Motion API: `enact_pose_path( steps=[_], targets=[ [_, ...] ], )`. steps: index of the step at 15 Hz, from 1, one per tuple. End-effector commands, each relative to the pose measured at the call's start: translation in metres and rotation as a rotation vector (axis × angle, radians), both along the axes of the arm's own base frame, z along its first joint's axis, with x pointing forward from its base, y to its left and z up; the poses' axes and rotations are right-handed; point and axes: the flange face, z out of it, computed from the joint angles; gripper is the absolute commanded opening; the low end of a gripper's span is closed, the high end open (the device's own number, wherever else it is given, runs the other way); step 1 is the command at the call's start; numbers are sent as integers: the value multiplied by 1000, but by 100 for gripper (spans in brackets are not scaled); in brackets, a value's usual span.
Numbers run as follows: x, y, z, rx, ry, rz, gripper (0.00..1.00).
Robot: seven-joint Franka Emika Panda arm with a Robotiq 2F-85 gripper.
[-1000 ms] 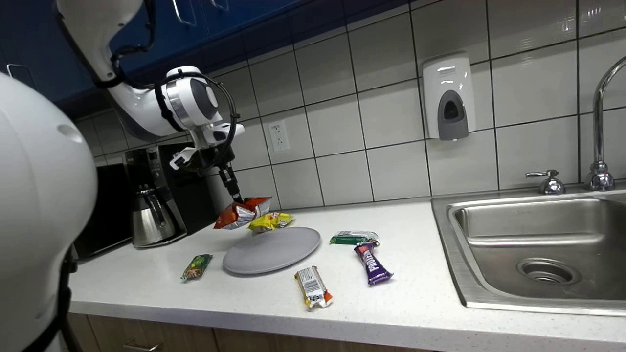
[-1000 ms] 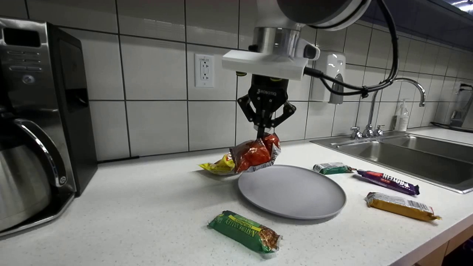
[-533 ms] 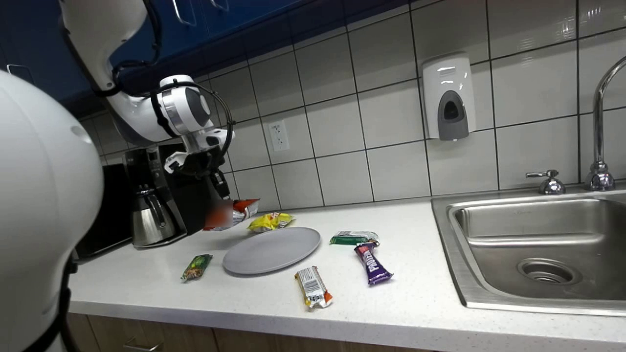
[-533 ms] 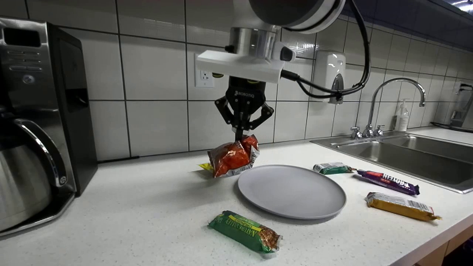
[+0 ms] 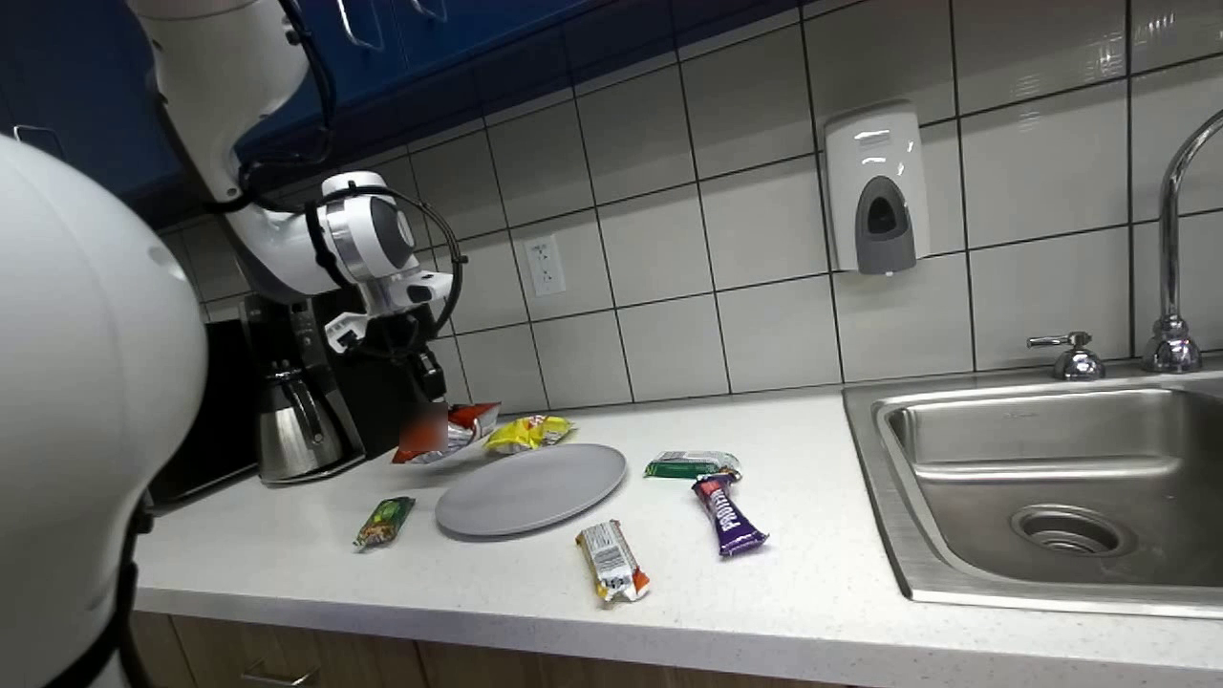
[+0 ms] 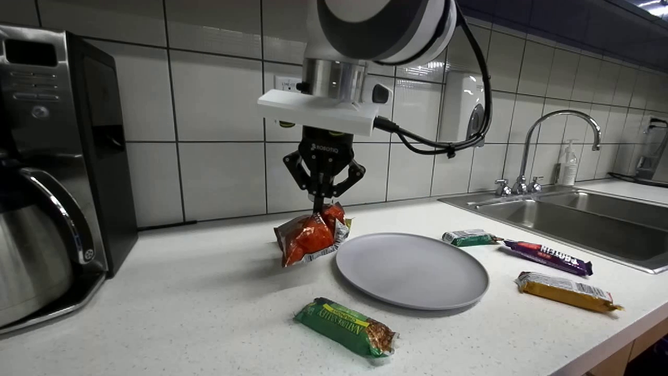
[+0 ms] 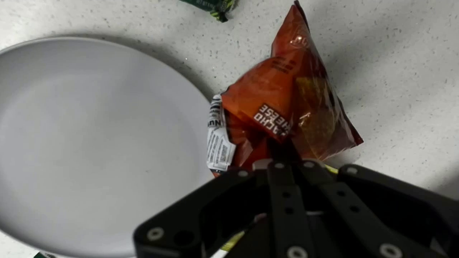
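In an exterior view, far on the left, stands a coffee maker [image 6: 42, 136] with a shiny pot [image 6: 31, 261]. Next, over the white counter [image 6: 182, 292], comes the gripper [image 6: 318, 205], pointing down, its fingers squeezed tight on a red chip bag [image 6: 309, 236]. There is just one arm [image 6: 334, 78], and the bag hangs right under its fingertips. The bag's long way slants from low on the left up to the right, with the pinch nearer the higher end. The bag looks a little bit off the counter. Just to its right lies a flat gray plate [image 6: 412, 271], with its rim close by the bag; touching or not is hard to tell. In front of the plate is a green granola bar [image 6: 344, 326]. Farther right come a green and white bar [image 6: 469, 237], a purple bar [image 6: 548, 257], a yellow bar [image 6: 569, 292] nearer the front, and the sink [image 6: 574, 224].

The wrist view shows the word CHEESE on the red bag, which both exterior views miss. In an exterior view a yellow chip bag [image 5: 527, 433] is easy to see behind the plate; where the red bag gets in front, only a sliver of it peeps out.
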Motion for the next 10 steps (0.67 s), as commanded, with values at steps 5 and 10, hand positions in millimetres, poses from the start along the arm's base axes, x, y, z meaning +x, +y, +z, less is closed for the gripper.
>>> enact_pose_path(
  steps=[5, 10],
  targets=[
    [22, 18, -23, 33, 57, 67, 0],
    [31, 20, -38, 41, 73, 87, 0]
  ],
)
